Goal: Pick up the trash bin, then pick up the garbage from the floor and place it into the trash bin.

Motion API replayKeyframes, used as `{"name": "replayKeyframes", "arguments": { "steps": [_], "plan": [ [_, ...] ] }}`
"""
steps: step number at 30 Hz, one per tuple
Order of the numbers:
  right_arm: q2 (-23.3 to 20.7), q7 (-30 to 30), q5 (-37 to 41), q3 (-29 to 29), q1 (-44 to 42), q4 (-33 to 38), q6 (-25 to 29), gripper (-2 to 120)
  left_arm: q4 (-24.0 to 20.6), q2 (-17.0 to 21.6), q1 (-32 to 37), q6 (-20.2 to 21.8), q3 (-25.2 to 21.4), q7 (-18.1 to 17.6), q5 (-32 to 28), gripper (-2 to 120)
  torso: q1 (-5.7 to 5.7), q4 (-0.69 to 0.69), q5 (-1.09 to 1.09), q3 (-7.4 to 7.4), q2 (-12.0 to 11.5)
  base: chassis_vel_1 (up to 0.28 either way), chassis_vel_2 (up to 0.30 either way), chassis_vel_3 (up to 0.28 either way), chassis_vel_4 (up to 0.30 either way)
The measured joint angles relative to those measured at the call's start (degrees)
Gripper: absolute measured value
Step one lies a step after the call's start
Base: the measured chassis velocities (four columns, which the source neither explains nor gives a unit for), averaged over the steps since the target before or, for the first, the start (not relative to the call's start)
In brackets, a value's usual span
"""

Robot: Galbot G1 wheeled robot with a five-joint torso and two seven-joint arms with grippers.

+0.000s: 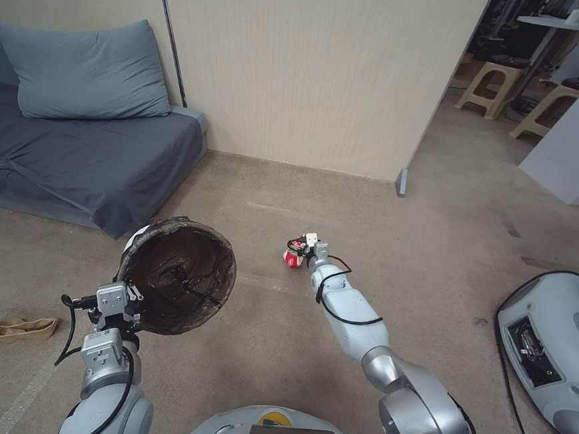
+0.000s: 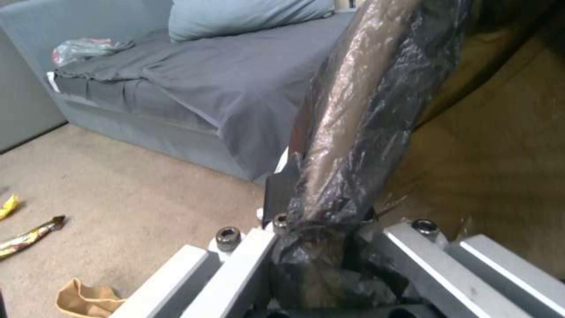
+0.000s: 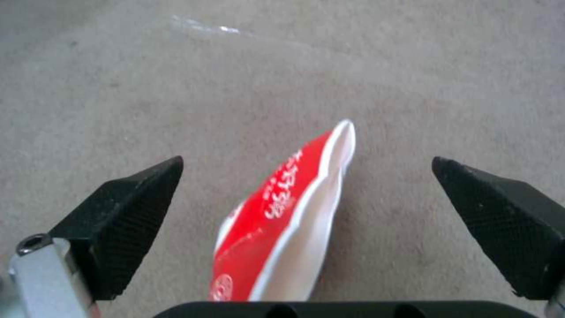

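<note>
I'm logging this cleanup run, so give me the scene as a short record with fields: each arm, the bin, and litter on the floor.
left gripper: shut on the trash bin rim, bin held off the floor
right gripper: jaws open, straddling the red wrapper on the carpet
other litter: tan paper piece near the sofa; yellow wrappers

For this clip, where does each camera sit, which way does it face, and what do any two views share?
Head: high up, looking down at the floor; both arms show, left gripper holding the trash bin.
Left wrist: along the bin's bagged rim towards the sofa.
Right wrist: down between the open right gripper at the red wrapper.
Shared: wrapper, bin.
</note>
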Motion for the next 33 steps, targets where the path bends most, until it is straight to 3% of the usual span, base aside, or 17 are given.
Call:
{"name": "replayKeyframes", "arguments": {
  "steps": [18, 33],
  "plan": [
    [2.19, -2.68, -0.27, 3.49, 1.37, -8.07, 1.10, 100, 0.48, -0.30, 0.14, -0.24, 0.50, -0.03, 0.81, 0, 0.00, 0.00, 0.00, 0.00, 0.00, 0.000, 0.000, 0.000, 0.000],
    [2.82, -3.87, -1.89, 5.29, 1.73, -10.76, 2.61, 46, 0.69, -0.83, 0.40, -0.52, 1.17, -0.03, 1.53, 0, 0.00, 0.00, 0.00, 0.00, 0.00, 0.000, 0.000, 0.000, 0.000]
  ]
}}
